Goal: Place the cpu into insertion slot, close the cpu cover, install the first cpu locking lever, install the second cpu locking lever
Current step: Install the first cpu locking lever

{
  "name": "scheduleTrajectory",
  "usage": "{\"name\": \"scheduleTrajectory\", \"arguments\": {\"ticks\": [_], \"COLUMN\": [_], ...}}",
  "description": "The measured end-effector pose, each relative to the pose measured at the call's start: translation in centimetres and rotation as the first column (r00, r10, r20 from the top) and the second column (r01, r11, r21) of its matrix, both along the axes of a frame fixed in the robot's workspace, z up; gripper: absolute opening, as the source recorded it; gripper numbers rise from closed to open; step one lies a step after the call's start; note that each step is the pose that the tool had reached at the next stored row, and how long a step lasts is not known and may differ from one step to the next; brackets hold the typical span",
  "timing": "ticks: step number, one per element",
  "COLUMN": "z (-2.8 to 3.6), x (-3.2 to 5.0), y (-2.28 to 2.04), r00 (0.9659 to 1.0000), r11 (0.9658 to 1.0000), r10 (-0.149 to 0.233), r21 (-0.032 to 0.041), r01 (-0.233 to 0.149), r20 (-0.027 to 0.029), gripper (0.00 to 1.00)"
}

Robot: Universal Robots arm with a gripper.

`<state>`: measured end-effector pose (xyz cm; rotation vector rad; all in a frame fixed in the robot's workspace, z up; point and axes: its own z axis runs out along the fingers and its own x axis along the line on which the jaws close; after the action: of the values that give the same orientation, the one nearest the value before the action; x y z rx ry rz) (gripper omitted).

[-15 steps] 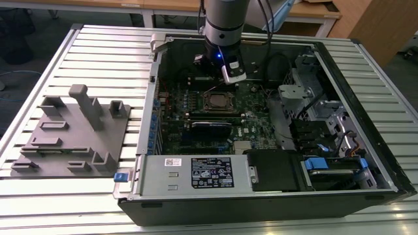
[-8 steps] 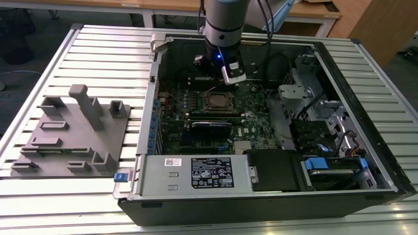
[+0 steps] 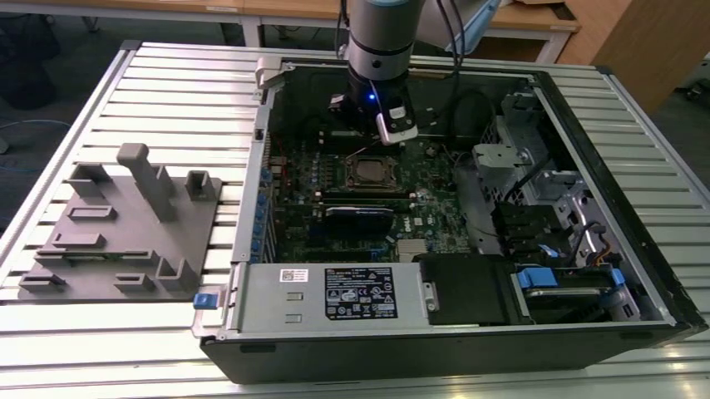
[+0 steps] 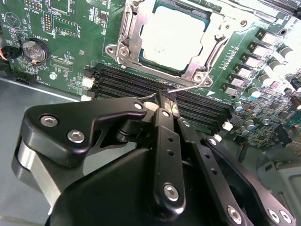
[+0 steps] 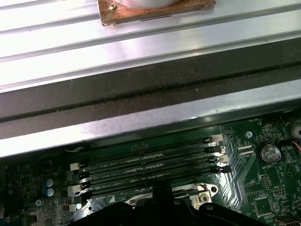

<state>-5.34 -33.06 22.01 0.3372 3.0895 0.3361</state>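
I am seeing my tool [image 4: 167, 100] pinching shut on the thin locking lever [image 4: 193, 86]. The cpu [image 4: 174, 33] is lying under the closed cpu cover [image 4: 133, 37]

The lone arm [image 3: 377, 37] drops straight down in the exterior view, its wrist [image 3: 372, 96] held vertical, while in the second wrist view the gripper [image 4: 165, 104] points downward, its two black fingers [image 4: 162, 136] drawn tight together at the tips.
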Motion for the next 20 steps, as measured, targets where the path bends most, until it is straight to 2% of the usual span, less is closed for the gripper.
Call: {"name": "scheduleTrajectory", "arguments": {"ticks": [20], "z": [-0.38], "x": [0.00], "y": [0.00], "r00": [1.0000], "r11": [1.0000], "r10": [0.000], "r21": [0.0003], "r01": [0.000], "r20": [0.0002], "gripper": [0.11]}}
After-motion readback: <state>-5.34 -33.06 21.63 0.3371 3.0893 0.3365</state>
